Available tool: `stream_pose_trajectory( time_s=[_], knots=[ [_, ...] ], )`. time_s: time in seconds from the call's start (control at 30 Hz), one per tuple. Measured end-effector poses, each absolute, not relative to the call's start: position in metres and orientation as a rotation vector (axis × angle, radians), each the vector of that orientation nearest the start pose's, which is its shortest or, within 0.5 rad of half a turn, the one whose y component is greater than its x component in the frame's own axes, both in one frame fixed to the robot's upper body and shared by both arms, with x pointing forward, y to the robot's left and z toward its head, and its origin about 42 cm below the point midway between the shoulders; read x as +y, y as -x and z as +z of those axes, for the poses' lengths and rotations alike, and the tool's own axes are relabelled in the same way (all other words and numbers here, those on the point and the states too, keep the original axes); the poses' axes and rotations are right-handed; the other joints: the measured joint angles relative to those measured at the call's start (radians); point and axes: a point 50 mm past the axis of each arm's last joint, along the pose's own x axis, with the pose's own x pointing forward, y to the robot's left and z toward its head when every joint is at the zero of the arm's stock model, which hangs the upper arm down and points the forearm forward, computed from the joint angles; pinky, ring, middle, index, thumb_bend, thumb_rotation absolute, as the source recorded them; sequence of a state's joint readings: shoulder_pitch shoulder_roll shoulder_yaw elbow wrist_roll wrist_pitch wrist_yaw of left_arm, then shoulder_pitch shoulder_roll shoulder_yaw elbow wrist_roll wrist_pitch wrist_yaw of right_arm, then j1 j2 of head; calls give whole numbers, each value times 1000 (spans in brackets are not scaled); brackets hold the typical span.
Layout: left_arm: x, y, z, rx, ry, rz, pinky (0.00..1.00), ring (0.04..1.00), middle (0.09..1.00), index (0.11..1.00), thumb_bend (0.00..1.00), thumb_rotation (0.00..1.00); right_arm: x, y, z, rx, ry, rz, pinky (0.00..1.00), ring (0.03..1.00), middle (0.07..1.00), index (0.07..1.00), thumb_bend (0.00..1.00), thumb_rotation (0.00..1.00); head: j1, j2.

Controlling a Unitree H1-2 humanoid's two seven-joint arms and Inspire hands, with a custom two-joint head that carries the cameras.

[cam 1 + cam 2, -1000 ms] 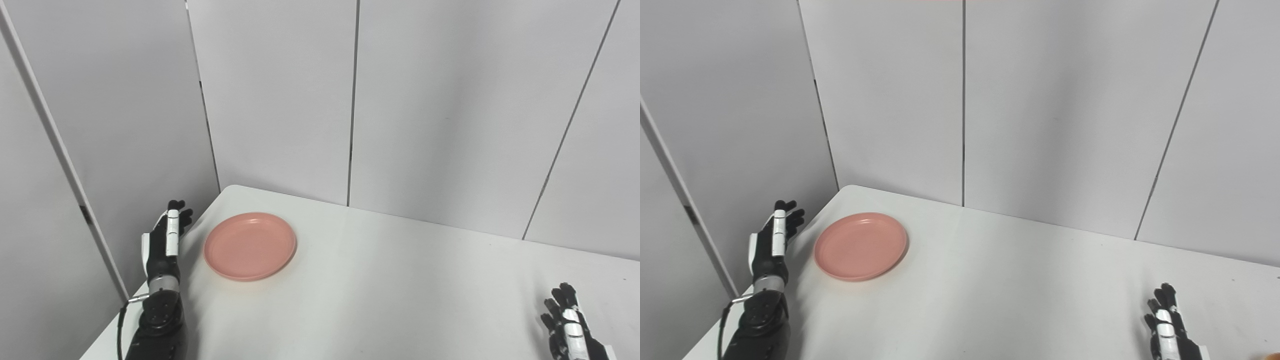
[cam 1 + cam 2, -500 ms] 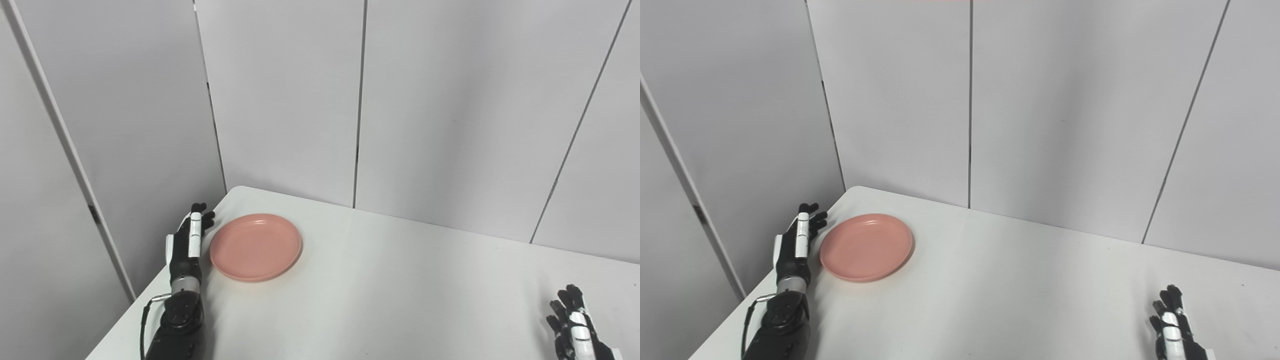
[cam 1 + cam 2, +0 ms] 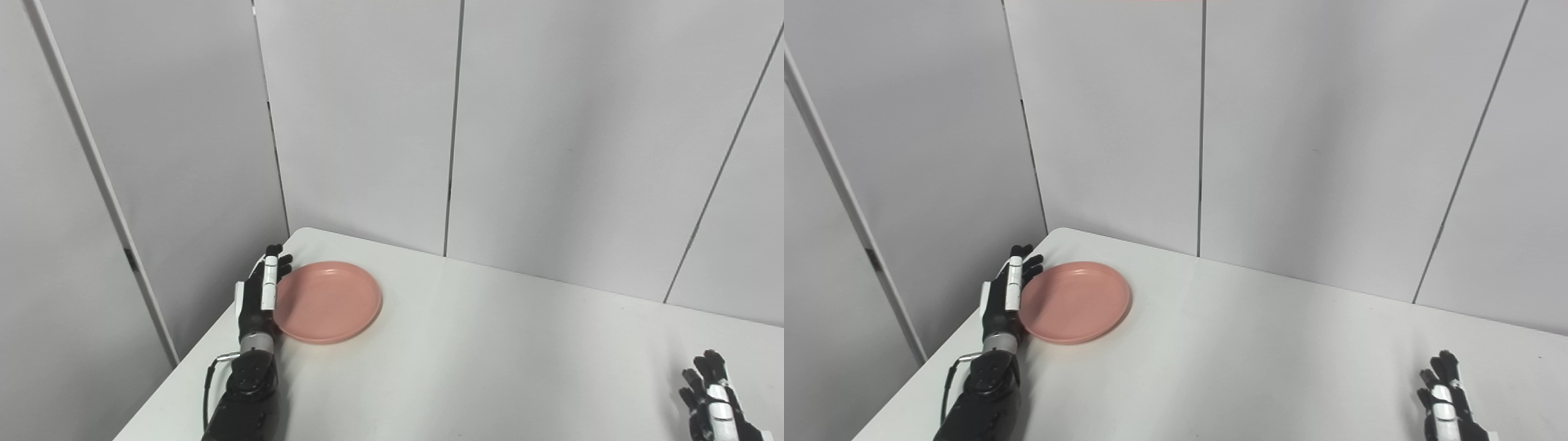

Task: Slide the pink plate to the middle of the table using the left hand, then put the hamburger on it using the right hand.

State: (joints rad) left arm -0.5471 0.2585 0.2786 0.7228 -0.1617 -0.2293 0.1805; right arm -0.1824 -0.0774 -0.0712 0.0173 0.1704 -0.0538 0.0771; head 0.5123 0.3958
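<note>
The left hand (image 3: pixel 260 293) has closed in since a second ago and now sits edge-on against the pink plate (image 3: pixel 327 301), fingers straight, holding nothing. The plate's a plain shallow round dish, empty, near the table (image 3: pixel 490 367)'s far left corner. The right hand (image 3: pixel 713 401) waits well right of the plate, fingers spread, empty.

The black-and-white left hand (image 3: pixel 260 295), just left of the round pink plastic plate (image 3: pixel 327 301) a second ago and by the white table's (image 3: pixel 490 367) left edge, now stands edge-on against the plate's left rim, fingers straight and apart. The whole picture also drifts rightward, which is the camera turning, not the plate.
</note>
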Motion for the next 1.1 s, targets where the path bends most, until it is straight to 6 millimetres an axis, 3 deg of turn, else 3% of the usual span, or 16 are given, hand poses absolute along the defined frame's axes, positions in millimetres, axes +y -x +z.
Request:
stream_pose_trajectory(
  time_s=[0.13,0.27,0.4,0.57,0.73,0.93,1.03,1.1],
  knots=[
    [343,-445,136,-103,112,362,874,814,793,796,809,1000,-237,-340,152,-222,-89,60,1000,1000,1000,1000,636,890,-11,3],
    [312,-451,137,-116,227,253,771,789,782,780,815,972,-237,-340,152,-222,-90,63,1000,1000,1000,1000,608,909,-28,9],
    [287,-455,137,-110,268,170,766,788,777,778,804,986,-236,-340,152,-223,-87,64,1000,1000,1000,1000,570,921,-44,14],
    [269,-456,136,-116,275,126,783,798,786,783,784,999,-235,-339,151,-222,-85,70,1000,1000,1000,1000,529,950,-94,25],
    [244,-450,134,-121,279,71,817,832,819,814,761,1000,-232,-339,151,-221,-88,64,1000,1000,1000,1000,428,952,-135,34],
    [208,-441,132,-115,301,11,775,824,810,801,743,1000,-224,-337,160,-232,-95,46,1000,1000,1000,1000,424,940,-219,55],
    [191,-437,132,-116,300,-24,803,838,822,811,750,1000,-219,-336,158,-220,-101,44,1000,998,1000,1000,483,904,-284,69],
    [185,-436,132,-115,300,-45,808,840,824,813,755,994,-218,-336,157,-218,-101,44,1000,996,1000,1000,514,884,-284,69]
  ],
)
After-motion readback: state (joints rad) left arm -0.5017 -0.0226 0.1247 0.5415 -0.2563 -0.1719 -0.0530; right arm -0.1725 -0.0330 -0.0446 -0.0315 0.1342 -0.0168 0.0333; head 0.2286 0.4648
